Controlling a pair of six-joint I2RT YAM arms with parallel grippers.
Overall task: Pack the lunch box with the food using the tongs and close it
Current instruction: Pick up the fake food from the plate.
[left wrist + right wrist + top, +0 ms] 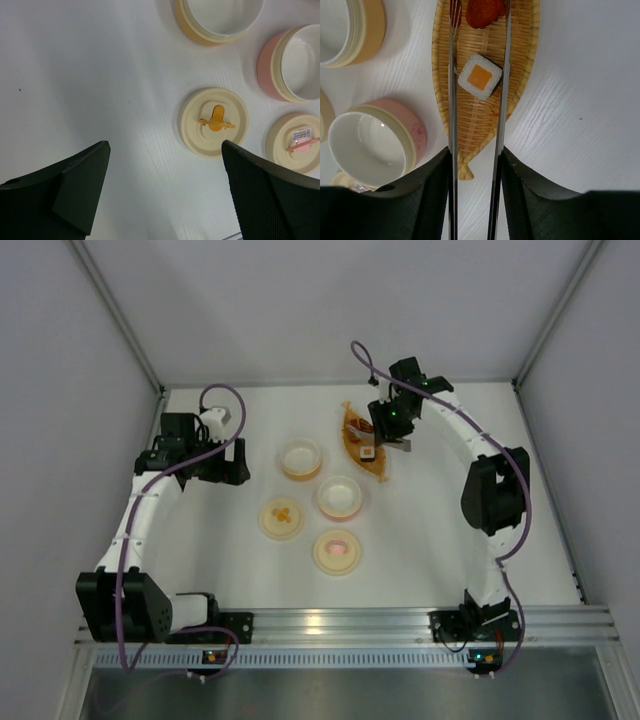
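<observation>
Silver metal tongs (pixel 452 125), gripped in right tool (pixel 475 162), arms parted over woven orange boat dish (pixel 475 120). White roll (pixel 479 76) with orange centre on dish between the two arms, these at 9 and 3 o'clock of it; contact not discernible. Reddish-orange lump (pixel 482 10) on dish at 12 o'clock of roll, by tong tips. Pink lunch box bowl (pixel 415 132), unlidded, on white table (pixel 580 100) at 8 o'clock of roll. Left tool (pixel 164 150) wide open, holding nothing, above table; cream lid (pixel 214 122) with orange tab at 1 o'clock.
</observation>
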